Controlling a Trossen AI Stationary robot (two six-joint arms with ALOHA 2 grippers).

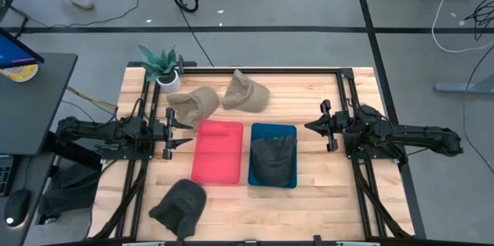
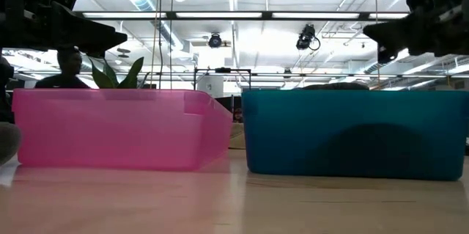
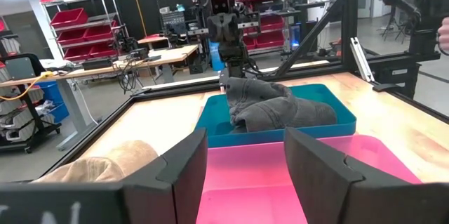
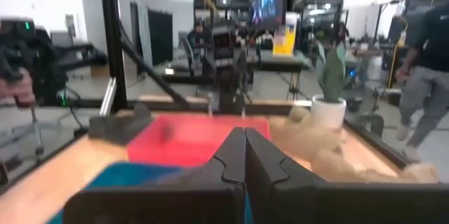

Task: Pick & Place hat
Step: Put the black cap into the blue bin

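Seemingly soft, crumpled grey hat (image 1: 273, 159) fills the rectangular blue plastic bin (image 1: 273, 128).

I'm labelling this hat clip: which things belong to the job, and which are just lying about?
Job: dark hat, two tan hats, grey hat in blue bin, pink bin, left gripper, right gripper.
Lying about: plant.

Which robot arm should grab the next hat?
Probably the left. Its open end effector is nearest the tan hats and the dark hat. The right end effector waits shut, farther away.
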